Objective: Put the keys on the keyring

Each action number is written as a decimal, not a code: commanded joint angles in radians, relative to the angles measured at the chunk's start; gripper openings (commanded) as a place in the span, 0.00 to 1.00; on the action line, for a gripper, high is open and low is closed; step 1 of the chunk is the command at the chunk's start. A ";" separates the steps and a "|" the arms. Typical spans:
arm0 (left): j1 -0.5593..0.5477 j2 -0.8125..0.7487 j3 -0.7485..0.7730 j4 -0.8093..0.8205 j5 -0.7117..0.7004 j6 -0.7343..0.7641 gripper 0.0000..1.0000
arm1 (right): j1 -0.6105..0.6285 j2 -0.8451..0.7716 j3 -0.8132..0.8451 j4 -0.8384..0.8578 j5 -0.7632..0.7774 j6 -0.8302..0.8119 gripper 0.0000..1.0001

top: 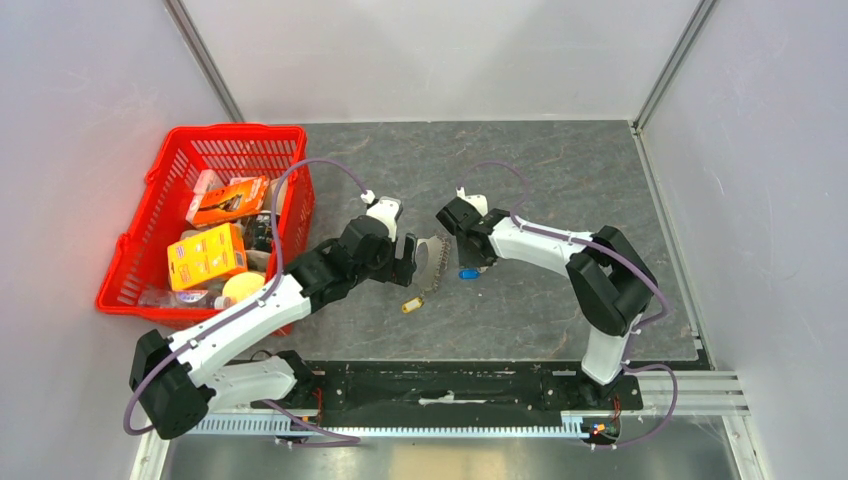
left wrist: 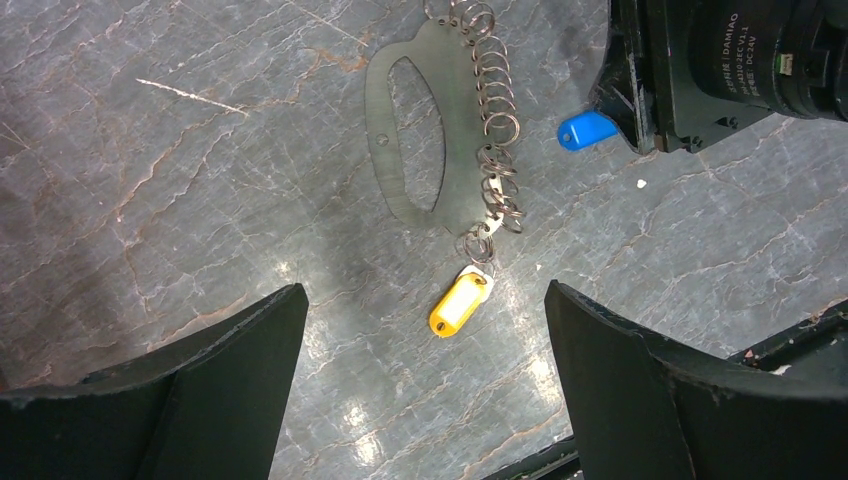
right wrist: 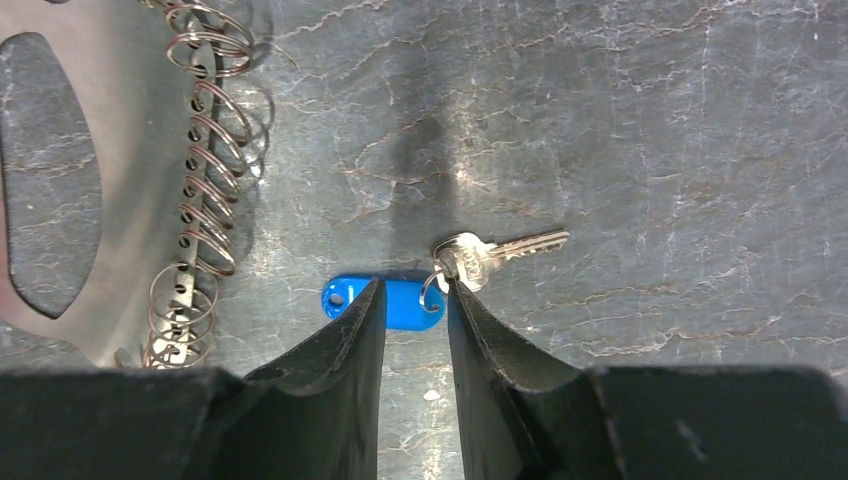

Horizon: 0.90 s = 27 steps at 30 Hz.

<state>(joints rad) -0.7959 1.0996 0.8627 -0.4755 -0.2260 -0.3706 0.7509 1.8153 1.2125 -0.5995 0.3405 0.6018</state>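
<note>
The keyring (top: 430, 252) is a flat grey metal loop (left wrist: 377, 120) with a chain of silver rings (left wrist: 497, 120) lying mid-table. A yellow key tag (left wrist: 458, 305) hangs at the chain's end. The blue-tagged key (right wrist: 340, 297) lies flat beside it, its silver key blade (right wrist: 505, 250) pointing away. My right gripper (right wrist: 414, 285) is right over the blue tag (top: 467, 273), jaws narrowed but apart, fingertips covering parts of the tag. My left gripper (left wrist: 425, 290) hovers wide open, with the yellow tag (top: 410, 305) just beyond its fingertips and nothing between them.
A red basket (top: 240, 130) full of packaged items stands at the left. The right arm's wrist (left wrist: 720, 60) sits close beside the ring chain. The cell's white walls enclose the grey stone-patterned table (top: 560, 180).
</note>
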 commanded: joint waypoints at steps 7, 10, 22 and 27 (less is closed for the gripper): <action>0.003 -0.024 0.001 0.036 0.014 -0.025 0.96 | 0.022 0.025 0.033 -0.030 0.083 0.008 0.34; 0.004 -0.024 0.002 0.037 0.014 -0.024 0.96 | 0.027 0.032 0.032 -0.029 0.082 0.013 0.33; 0.003 -0.026 0.002 0.037 0.019 -0.023 0.96 | 0.029 0.040 0.017 -0.029 0.094 0.024 0.29; 0.003 -0.028 0.002 0.037 0.020 -0.023 0.96 | 0.028 0.041 0.013 -0.029 0.102 0.026 0.26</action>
<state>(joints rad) -0.7959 1.0966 0.8627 -0.4728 -0.2142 -0.3706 0.7750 1.8477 1.2125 -0.6224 0.4026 0.6064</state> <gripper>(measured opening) 0.962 0.273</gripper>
